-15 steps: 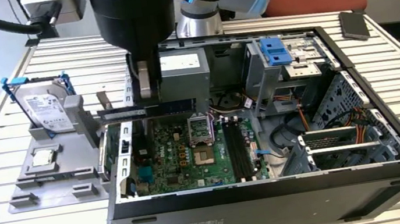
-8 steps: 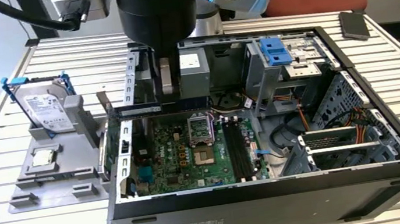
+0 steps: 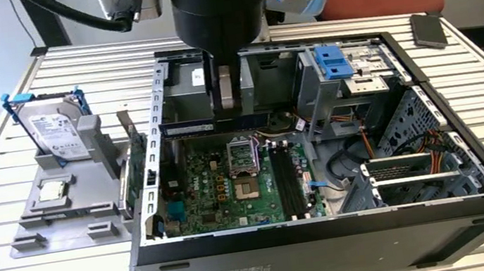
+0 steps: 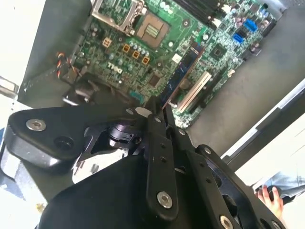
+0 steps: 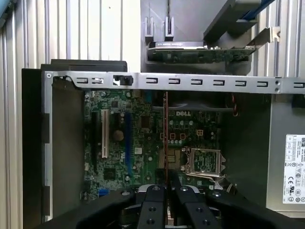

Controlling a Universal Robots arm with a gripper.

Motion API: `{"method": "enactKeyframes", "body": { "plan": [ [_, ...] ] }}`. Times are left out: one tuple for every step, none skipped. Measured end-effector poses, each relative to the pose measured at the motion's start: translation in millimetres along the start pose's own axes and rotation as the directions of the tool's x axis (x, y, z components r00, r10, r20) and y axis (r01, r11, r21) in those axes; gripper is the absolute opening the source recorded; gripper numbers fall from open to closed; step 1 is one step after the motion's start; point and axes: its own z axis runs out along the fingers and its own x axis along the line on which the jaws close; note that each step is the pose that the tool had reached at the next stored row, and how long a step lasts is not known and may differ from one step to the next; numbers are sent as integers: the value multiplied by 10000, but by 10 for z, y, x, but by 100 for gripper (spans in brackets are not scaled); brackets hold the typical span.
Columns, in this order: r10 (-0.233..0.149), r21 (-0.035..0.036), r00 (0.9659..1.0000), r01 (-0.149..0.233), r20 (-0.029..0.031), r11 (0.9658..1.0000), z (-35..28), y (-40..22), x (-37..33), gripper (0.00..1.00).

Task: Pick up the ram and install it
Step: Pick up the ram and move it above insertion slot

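One ram (image 3: 189, 127) clamped in my hand (image 3: 231, 112), lying 9-to-3 in exterior view; slots (image 3: 286, 179) run 12-to-6, at 5 o'clock.

Desk (image 3: 1, 240): ribbed bare metal. Case (image 3: 334, 250): matt black sheet metal. Gripper (image 4: 159, 109): smooth matt black. Ram (image 4: 181, 76): dark glossy board.

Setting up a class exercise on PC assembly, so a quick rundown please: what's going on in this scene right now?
The robot arm's gripper is shut on the ram, holding it level above the motherboard inside the open computer case. The stick hangs clear of the black memory slots and is not yet seated.
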Motion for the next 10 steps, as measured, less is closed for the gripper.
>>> {"method": "enactKeyframes", "body": {
  "plan": [
    [24, 0, 10000, -24, 1, 10000, 2, -27, -6, 0],
    [50, 1, 10000, -50, 2, 10000, 4, -52, -13, 0],
    [75, 1, 10000, -75, 3, 10000, 6, -79, -19, 0],
    [99, 1, 10000, -99, 3, 10000, 8, -105, -25, 0],
    [121, 1, 9999, -121, 3, 9999, 10, -134, -32, 0],
    [142, 1, 9999, -142, 4, 9999, 12, -162, -39, 0],
    [161, 1, 9999, -161, 4, 9999, 14, -190, -46, 0],
    [182, 2, 9998, -182, 5, 9998, 16, -218, -52, 0],
    [202, 2, 9998, -202, 5, 9998, 18, -248, -59, 0],
    [219, 2, 9998, -219, 5, 9998, 20, -278, -66, 0]
  ]
}}
